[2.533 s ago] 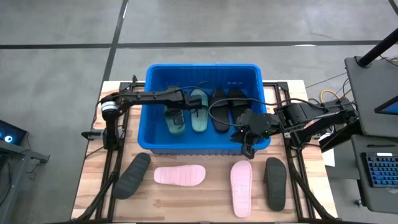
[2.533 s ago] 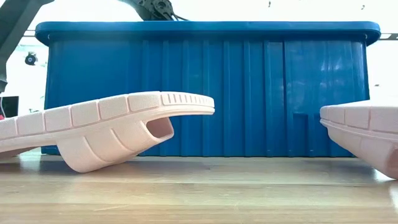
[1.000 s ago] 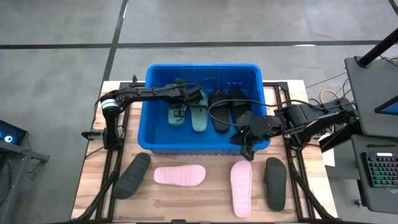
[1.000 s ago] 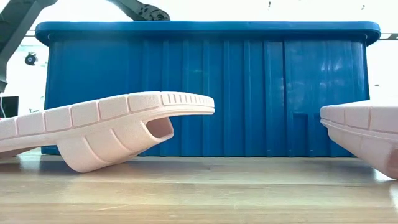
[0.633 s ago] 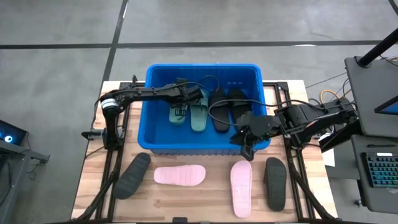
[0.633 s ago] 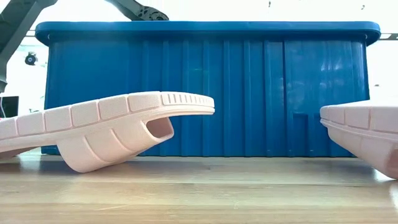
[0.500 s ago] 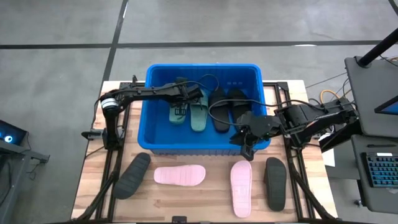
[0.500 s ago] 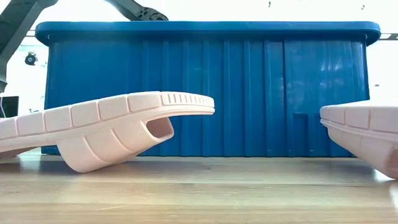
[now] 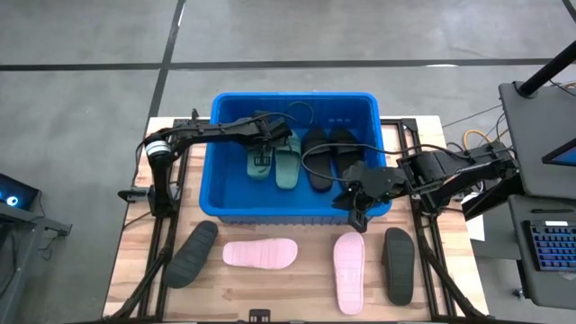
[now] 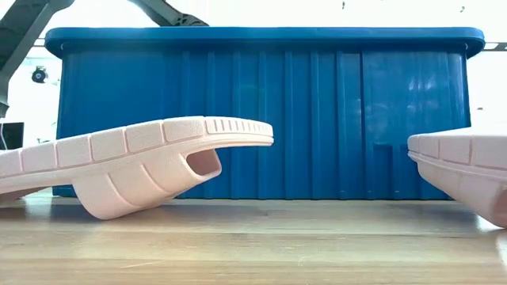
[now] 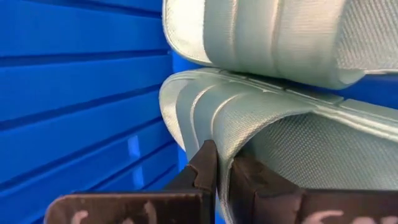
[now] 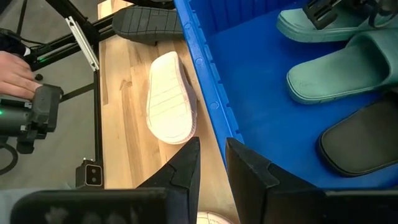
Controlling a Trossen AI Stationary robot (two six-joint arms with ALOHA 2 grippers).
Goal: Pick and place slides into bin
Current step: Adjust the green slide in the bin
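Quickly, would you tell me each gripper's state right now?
Left gripper: shut on a green slide inside the bin.
Right gripper: narrowly open, empty.

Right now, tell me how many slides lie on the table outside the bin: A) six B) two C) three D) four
D: the high view shows two pink slides and two charcoal slides on the table in front of the bin.

A light wooden table [image 9: 297, 288] stands on a grey floor [image 9: 81, 54] crossed by dark seams. At the right sits a dark desk [image 9: 540, 126] with a keyboard [image 9: 551, 247]; a person's hand [image 12: 15, 74] shows beyond the table edge.
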